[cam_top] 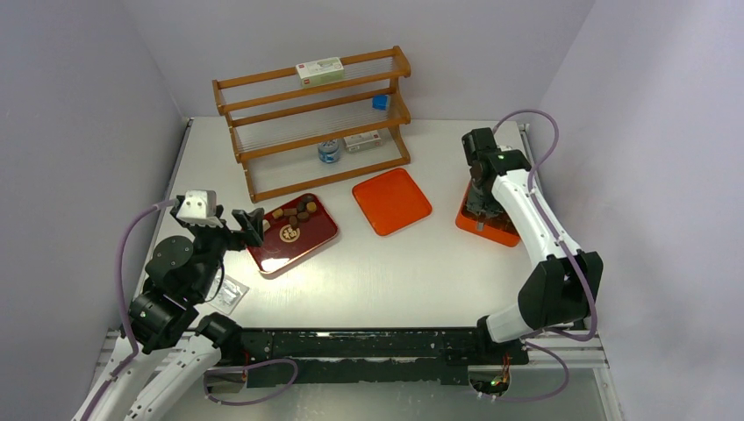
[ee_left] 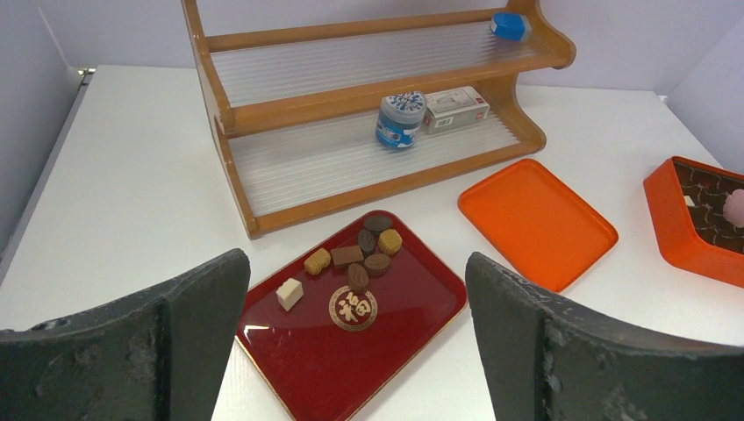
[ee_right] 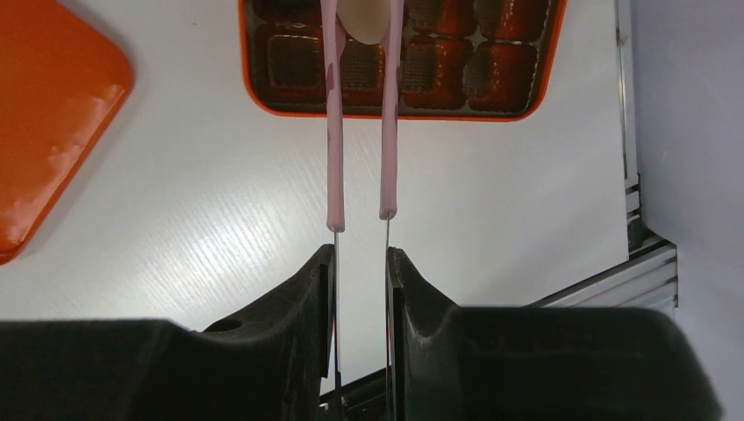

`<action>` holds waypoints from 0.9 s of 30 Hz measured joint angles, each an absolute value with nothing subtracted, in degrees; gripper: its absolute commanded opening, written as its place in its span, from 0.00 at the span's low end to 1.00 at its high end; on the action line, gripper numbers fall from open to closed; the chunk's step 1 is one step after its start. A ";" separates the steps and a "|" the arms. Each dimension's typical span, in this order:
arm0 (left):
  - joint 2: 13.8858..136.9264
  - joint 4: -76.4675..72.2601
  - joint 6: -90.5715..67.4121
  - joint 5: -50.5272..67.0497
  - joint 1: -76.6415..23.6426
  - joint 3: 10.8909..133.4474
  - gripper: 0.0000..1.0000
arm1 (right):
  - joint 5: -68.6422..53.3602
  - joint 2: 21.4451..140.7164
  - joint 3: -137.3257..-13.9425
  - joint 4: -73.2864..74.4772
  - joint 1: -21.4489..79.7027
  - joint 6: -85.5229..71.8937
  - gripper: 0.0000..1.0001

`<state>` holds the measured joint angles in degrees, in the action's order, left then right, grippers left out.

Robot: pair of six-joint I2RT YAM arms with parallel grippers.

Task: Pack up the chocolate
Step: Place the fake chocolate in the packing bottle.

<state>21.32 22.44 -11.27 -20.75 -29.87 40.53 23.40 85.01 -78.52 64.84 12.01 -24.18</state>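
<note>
Chocolate pieces (ee_left: pixel 347 255) cluster on the red tray (ee_left: pixel 395 351), lower centre of the left wrist view, framed by the wide-spread left pincer (cam_top: pixel 253 221). At upper right overhead, the right pincer (ee_right: pixel 360 259) squeezes pink tongs (ee_right: pixel 333 132) that pinch a cream piece (ee_right: pixel 364 17) over the orange box (ee_right: pixel 549 61).

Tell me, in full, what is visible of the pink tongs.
The pink tongs have two slim arms. The front part of each has a pink coating that looks like soft plastic, and the part toward the handle is bare thin metal. The right gripper is shut on the metal part, pressing the arms nearly parallel with a narrow gap. They point away from the wrist over the orange box. Between the tips sits a cream-white chocolate, cut off by the picture's edge. Whether the tips touch the box cannot be told.
</note>
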 measured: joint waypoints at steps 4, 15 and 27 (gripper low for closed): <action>21.30 22.44 -11.25 -20.75 -30.06 40.53 0.98 | 22.65 84.84 -77.06 64.16 10.09 -23.73 0.29; 21.32 22.44 -11.11 -20.78 -30.11 40.53 0.98 | 21.91 84.84 -76.23 61.54 9.54 -22.50 0.37; 21.32 22.46 -11.11 -20.80 -30.11 40.53 0.98 | 23.35 84.84 -76.51 61.60 9.47 -21.71 0.38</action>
<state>21.32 22.46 -11.11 -20.80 -30.11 40.53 23.35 84.84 -76.51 61.60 9.47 -21.71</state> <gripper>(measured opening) 0.977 0.386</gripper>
